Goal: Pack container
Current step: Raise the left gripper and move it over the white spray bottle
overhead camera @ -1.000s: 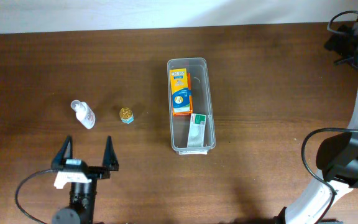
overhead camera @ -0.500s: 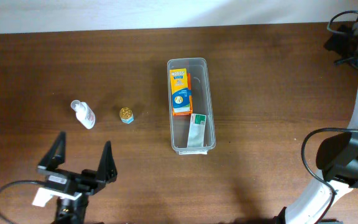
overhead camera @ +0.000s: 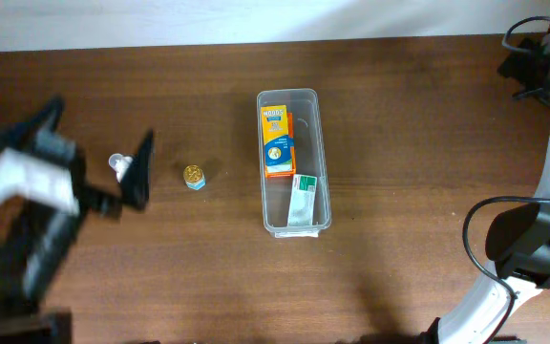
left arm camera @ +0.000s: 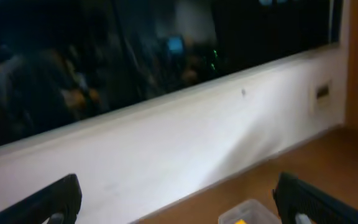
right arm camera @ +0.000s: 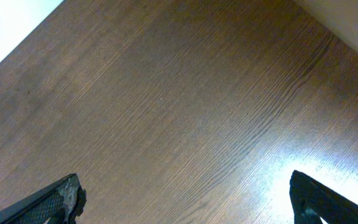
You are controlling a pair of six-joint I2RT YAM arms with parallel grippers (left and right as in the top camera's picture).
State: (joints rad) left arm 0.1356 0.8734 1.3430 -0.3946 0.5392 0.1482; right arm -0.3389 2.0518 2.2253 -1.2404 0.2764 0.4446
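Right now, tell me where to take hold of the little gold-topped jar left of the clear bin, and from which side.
Take the gold-topped jar across its round sides, just under the cap, coming straight down from above. It seems to stand upright, cap up, with nothing touching it, so open jaws should fit either side; the container stands well apart.

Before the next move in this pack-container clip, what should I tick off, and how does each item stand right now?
1. The left pincer open and empty: ok.
2. The right pincer open and empty, over bare table: ok.
3. The container has free floor beside the orange box and white packet: ok.
4. The small bottle clear to grasp: cannot tell, since the left pincer partly hides it in the overhead view.
5. The gold-topped item standing free on the table: ok.
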